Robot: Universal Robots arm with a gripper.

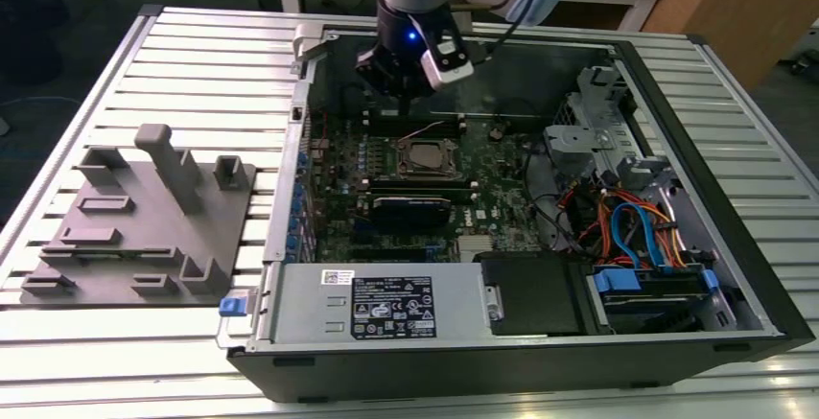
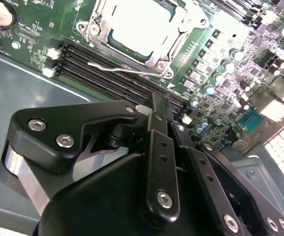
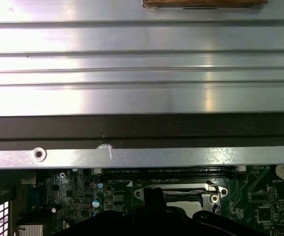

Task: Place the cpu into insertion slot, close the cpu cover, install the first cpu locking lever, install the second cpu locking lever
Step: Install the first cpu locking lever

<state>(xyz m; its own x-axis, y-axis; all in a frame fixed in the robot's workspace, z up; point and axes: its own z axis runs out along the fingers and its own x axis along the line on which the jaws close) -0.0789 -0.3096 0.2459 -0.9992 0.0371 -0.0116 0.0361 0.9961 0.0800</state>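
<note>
We see the open black computer case lying on the ribbed metal table, with the black claw hanging inside it near the far wall. Just below its tip sits the green circuit board's metal-framed square socket, where the dull silver square chip lies under the thin silvery windowed cover plate. A thin wire lever lies beside the frame, on the claw's side. The fingers appear pressed together on nothing.

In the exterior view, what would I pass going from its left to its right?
Grey plastic fixture block with upright posts → green circuit board with the silvery square cpu cover → silver metal drive bracket → bundle of blue and orange cables.
</note>
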